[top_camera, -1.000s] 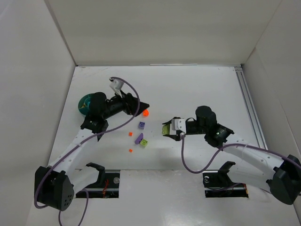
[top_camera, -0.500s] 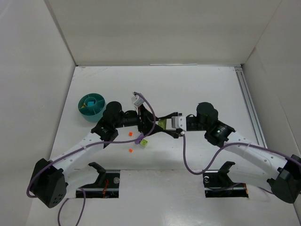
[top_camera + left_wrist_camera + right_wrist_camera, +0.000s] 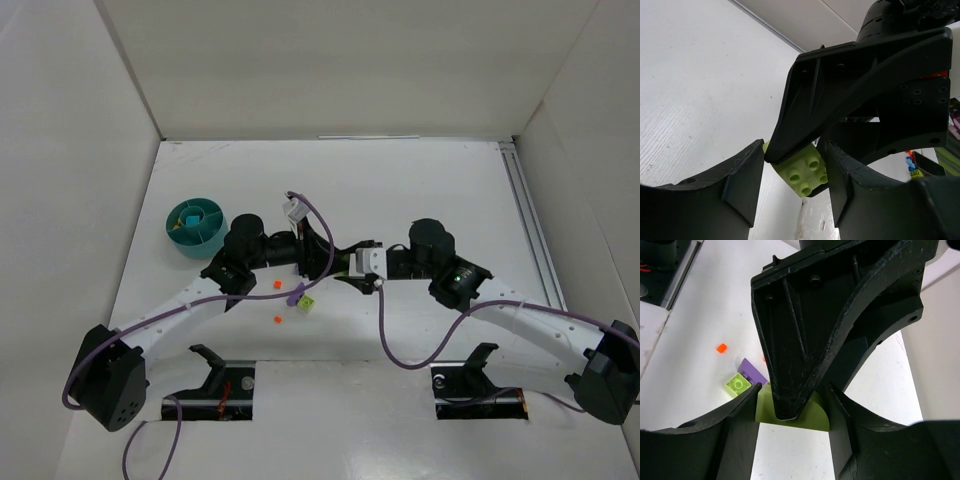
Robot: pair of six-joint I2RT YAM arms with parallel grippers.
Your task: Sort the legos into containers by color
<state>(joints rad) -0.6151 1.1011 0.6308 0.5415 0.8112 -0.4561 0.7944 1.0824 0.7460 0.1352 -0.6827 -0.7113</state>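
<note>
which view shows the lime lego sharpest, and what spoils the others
Left wrist: lime lego sharp, well lit, studs clear. Right wrist: a black finger blocks most of it. Top external: even light, but the dark left gripper and right gripper hide it.

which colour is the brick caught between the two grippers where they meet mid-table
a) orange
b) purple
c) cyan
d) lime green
d: the wrist views show a studded lime green brick in the gap between the fingers where the left gripper and the right gripper meet.
</note>
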